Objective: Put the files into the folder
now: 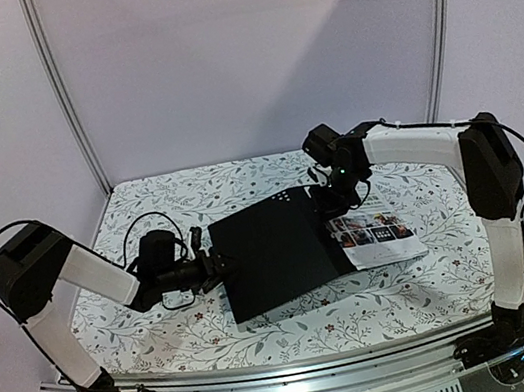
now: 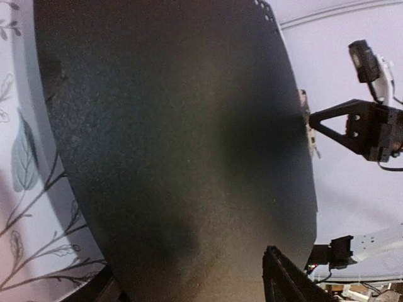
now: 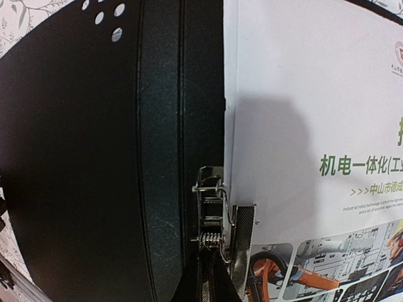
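One folder (image 1: 272, 250), open; one file (image 1: 380, 231) visible (brochure)

**Open Folder Mid-Table, Files to the Right of Its Spine**

The folder (image 1: 268, 256) lies open in the middle of the table (image 1: 166, 345). The files (image 1: 381, 236) lie right of its spine, their left edge just beside the metal clip (image 3: 214, 214). The left end effector (image 1: 215, 265) is at the folder's left edge. The right end effector (image 1: 338, 193) is over the spine, at the metal clip.
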You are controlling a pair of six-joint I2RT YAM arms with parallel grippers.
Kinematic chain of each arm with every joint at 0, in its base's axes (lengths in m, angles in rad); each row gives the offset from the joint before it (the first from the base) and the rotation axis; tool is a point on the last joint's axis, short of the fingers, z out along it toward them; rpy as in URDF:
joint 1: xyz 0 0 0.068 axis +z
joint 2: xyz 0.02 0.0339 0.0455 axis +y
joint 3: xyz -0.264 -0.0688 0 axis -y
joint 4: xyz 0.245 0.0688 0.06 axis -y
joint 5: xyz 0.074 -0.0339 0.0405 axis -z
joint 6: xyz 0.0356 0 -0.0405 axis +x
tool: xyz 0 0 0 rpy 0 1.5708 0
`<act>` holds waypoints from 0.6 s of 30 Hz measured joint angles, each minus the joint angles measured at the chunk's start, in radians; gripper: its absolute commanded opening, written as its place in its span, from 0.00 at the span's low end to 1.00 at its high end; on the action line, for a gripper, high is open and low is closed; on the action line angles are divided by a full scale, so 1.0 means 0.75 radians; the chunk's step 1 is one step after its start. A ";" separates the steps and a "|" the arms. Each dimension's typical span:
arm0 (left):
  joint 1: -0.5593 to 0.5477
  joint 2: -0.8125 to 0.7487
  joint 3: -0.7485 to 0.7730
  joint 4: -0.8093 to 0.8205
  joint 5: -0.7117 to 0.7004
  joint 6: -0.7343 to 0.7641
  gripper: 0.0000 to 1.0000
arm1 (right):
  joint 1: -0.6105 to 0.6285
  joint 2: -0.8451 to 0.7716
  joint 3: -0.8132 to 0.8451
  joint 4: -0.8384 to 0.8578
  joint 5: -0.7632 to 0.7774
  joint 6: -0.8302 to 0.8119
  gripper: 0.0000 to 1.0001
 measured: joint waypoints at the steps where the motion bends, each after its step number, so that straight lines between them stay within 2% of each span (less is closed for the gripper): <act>1: 0.001 0.000 -0.009 0.030 0.012 -0.011 0.66 | -0.001 0.000 -0.006 0.001 -0.001 0.000 0.00; 4: -0.001 -0.011 -0.027 0.105 0.049 -0.035 0.63 | -0.005 0.001 -0.028 0.022 -0.023 0.001 0.00; 6: -0.002 -0.036 -0.038 0.137 0.066 -0.041 0.57 | -0.006 0.009 -0.045 0.037 -0.038 0.001 0.02; 9: -0.002 -0.063 -0.039 0.174 0.080 -0.049 0.38 | -0.007 0.029 -0.070 0.068 -0.071 0.002 0.23; 12: -0.002 -0.064 -0.030 0.177 0.100 -0.049 0.30 | -0.007 0.049 -0.080 0.081 -0.108 -0.004 0.39; 16: -0.003 -0.051 -0.009 0.151 0.111 -0.064 0.27 | -0.015 0.044 -0.092 0.109 -0.143 -0.001 0.47; 18: -0.003 -0.051 -0.005 0.137 0.116 -0.064 0.20 | -0.037 0.024 -0.128 0.131 -0.173 0.002 0.49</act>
